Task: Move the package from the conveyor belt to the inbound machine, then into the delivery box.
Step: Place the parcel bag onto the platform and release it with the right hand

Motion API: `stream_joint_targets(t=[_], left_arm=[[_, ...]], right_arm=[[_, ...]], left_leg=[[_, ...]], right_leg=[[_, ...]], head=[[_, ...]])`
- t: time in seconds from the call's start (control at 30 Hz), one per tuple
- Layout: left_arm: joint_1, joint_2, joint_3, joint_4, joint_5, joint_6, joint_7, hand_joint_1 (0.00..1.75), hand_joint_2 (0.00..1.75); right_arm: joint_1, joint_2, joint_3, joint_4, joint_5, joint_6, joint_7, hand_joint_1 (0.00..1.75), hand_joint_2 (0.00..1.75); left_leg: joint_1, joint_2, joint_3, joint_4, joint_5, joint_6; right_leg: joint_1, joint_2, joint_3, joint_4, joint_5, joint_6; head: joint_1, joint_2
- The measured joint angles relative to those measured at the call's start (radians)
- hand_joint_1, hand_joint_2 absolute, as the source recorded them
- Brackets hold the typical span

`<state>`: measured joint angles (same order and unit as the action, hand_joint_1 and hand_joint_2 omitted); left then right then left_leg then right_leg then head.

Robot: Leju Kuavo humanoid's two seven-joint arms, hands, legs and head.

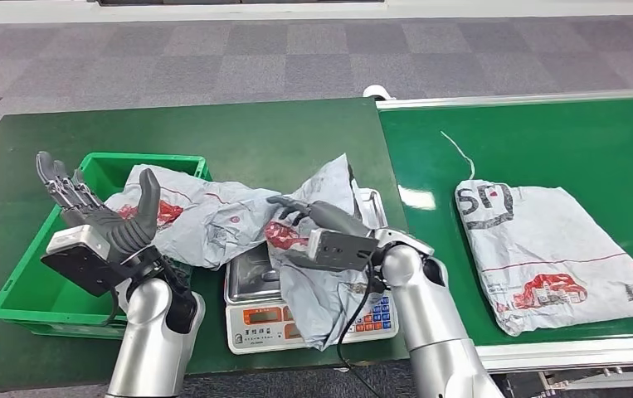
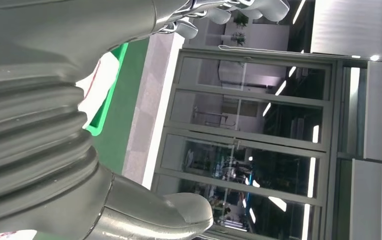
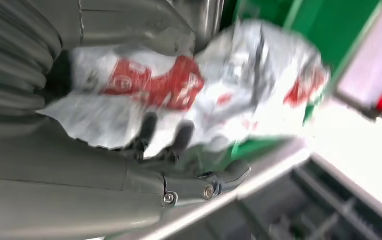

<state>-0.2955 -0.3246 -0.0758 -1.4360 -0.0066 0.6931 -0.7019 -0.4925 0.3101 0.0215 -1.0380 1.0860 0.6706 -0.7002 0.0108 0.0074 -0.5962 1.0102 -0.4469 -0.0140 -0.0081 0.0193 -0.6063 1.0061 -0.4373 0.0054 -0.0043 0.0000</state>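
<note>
- Grey carpet tiles behind; dark green table (image 1: 238, 133) on the left, green conveyor belt (image 1: 545, 141) butted against its right edge.
- Inbound machine (image 1: 250, 319), a small scale with a keypad, sits at the table's front edge. Green delivery box (image 1: 26, 286) is at the front-left corner.
- Two packages, crumpled grey mailers with red print: one lies on the scale, the other is draped over the box's right rim, partly inside the box. Long axis runs roughly along the table's front edge, far end pointing into the box.
- Right hand (image 1: 317, 228) is open over the package on the scale; in the right wrist view the fingers (image 3: 146, 131) press into the bag.
- Left hand (image 1: 101, 207) is raised over the box, fingers spread, holding nothing.
- Third package (image 1: 549, 253) lies flat on the belt near its front edge.
- Risks, as judged: limp film could snag on the scale corner or the box rim; left as it is, the bag on the rim would probably hang half out. The package over the keypad may drag the scale.
</note>
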Motion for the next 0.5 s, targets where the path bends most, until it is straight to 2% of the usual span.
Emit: stream_joint_targets(t=[0.13, 0.27, 0.5], left_arm=[[-0.002, 0.000, 0.000, 0.015, -0.002, 0.000, 0.000, 0.00, 1.75], [-0.003, 0.000, 0.000, 0.021, -0.001, 0.000, 0.000, 0.00, 1.75], [-0.004, 0.000, 0.000, 0.029, 0.004, -0.013, 0.000, 0.00, 1.75]], right_arm=[[0.012, -0.006, -0.080, -0.083, -0.127, 0.000, 0.000, 0.00, 1.75], [0.032, -0.032, -0.091, -0.140, -0.290, 0.000, 0.000, 0.00, 1.75], [0.051, -0.070, -0.096, -0.196, -0.385, 0.000, 0.000, 0.00, 1.75]], left_leg=[[0.000, 0.001, 0.000, 0.000, 0.000, 0.000], [0.000, 0.001, 0.000, 0.000, 0.000, 0.000], [0.000, 0.002, 0.000, 0.000, 0.000, 0.000]], right_leg=[[0.000, 0.001, 0.000, 0.000, 0.000, 0.000], [0.000, 0.001, 0.000, 0.000, 0.000, 0.000], [0.000, 0.001, 0.000, 0.000, 0.000, 0.000]], head=[[0.000, 0.000], [0.000, 0.000], [0.000, 0.000]])
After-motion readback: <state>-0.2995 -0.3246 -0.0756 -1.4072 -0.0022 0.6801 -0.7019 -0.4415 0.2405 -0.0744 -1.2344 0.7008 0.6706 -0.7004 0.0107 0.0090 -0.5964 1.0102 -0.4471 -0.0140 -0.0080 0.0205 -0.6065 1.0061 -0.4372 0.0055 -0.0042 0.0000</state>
